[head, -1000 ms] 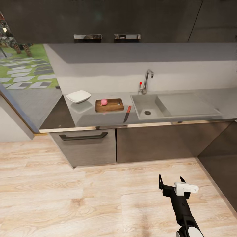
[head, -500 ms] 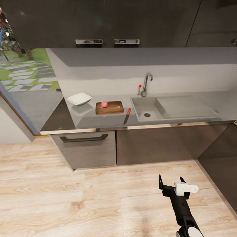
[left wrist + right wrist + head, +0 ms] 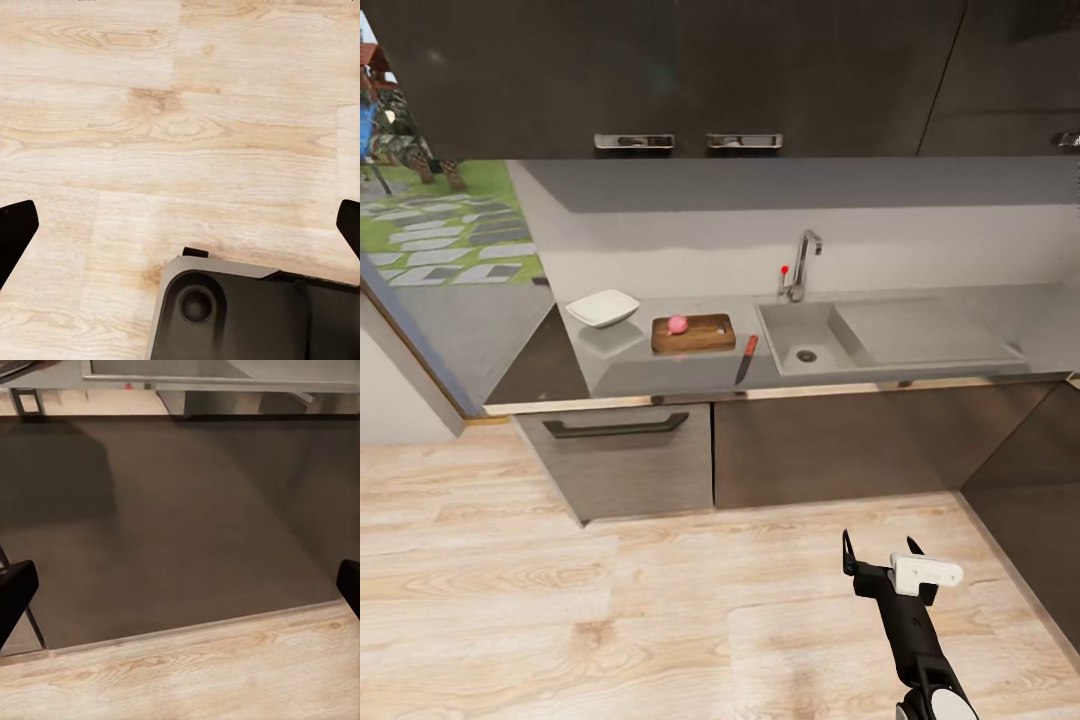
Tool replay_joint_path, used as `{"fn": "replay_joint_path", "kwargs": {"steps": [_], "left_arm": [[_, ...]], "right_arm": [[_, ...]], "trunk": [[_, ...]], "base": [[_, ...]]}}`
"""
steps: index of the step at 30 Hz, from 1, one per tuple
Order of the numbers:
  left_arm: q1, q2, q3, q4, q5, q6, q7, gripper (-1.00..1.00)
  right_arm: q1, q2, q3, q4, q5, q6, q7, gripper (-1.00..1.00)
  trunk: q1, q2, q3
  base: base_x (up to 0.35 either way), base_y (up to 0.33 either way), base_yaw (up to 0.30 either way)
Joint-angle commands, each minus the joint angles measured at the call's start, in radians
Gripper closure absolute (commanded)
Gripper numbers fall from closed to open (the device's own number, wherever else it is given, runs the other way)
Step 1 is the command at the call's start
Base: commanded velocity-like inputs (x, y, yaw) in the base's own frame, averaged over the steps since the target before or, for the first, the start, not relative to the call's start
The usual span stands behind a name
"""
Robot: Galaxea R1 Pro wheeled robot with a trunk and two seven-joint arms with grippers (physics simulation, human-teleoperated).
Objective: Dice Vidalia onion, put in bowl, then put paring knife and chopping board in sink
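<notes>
Right pincer point(image 3: 878, 549): fingers spread, grasping nothing, low over bare wooden floor point(image 3: 610, 600), with open floor between it and the table point(image 3: 660, 375) far ahead; left pincer point(image 3: 180, 225), seen in its wrist view, tips wide apart and empty above floor planks. Far ahead and left of the right pincer: Vidalia onion point(image 3: 677, 324) on chopping board point(image 3: 693, 333), bowl point(image 3: 602, 308) beyond the board's far-left end, paring knife point(image 3: 746, 358) between board and sink point(image 3: 805, 338), near the table's front edge. Right wrist view: dark cabinet front point(image 3: 180, 525) meeting the floor

Left claw point(image 3: 180, 225) fingertips cut off at both edges.
</notes>
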Motion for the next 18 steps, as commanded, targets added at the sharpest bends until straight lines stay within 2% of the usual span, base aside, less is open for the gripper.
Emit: {"fn": "replay_joint_path", "kwargs": {"steps": [1, 18], "left_arm": [[0.0, 0.002, -0.008, -0.002, 0.005, -0.002, 0.009, -1.0], [0.0, 0.002, -0.008, -0.002, 0.005, -0.002, 0.009, -1.0]], "right_arm": [[0.0, 0.001, 0.0, 0.0, 0.009, 0.0, -0.003, -1.0], [0.0, 0.001, 0.001, 0.0, 0.009, 0.0, -0.003, -1.0]], "trunk": [[0.001, -0.002, 0.0], [0.001, -0.002, 0.027]], "base": [[0.0, 0.0, 0.0], [0.0, 0.0, 0.0]]}}
